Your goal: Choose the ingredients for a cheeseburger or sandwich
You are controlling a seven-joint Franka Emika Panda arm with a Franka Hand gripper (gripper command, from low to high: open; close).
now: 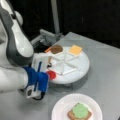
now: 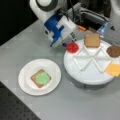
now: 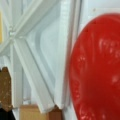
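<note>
Over divided tray: claw (image 2: 69, 43) at glossy tomato round (image 2: 72, 47).

No legible text, label, brand, number or sign appears in any view. The white paper plate (image 2: 26, 83), the divided white tray (image 2: 87, 77), the blue-and-white hand (image 2: 70, 41), the red tomato round (image 2: 72, 47) and the grey surface (image 2: 75, 105) all bear plain, unmarked faces in both front views; the wrist view shows the tomato round, tray ribs, brown bread slice and brown patty, likewise without lettering.
</note>
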